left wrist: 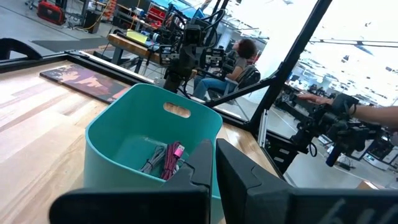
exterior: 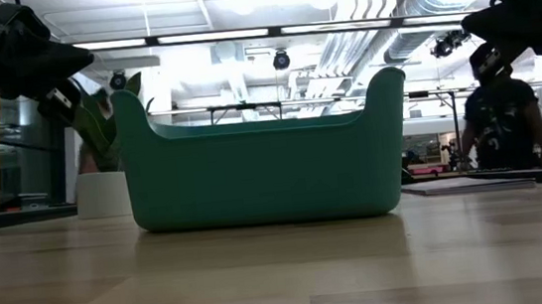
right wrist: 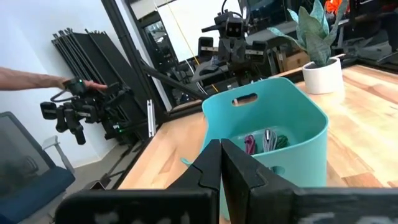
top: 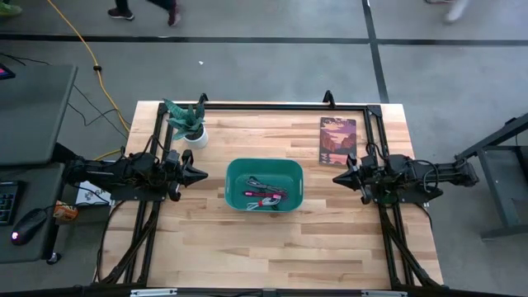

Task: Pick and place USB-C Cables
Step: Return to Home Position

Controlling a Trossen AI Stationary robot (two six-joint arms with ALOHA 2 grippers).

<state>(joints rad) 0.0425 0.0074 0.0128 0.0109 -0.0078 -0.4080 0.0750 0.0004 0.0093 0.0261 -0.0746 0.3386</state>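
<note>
- The cables [top: 264,196] are lying bundled together on the floor of the bin [top: 233,186]; pink, grey and green ones are showing in the wrist views.
- The bin is sitting upright in the middle of the table [top: 247,256].
- The left gripper [top: 200,175] is hovering just beside the bin's left end, fingers pressed together, holding nothing.
- The right gripper [top: 338,178] is hanging off the bin's right end, a little apart, fingers likewise pressed together and empty.
- A plant [top: 188,124] is standing near the left gripper, and a book [top: 337,140] is lying flat near the right one.
</note>
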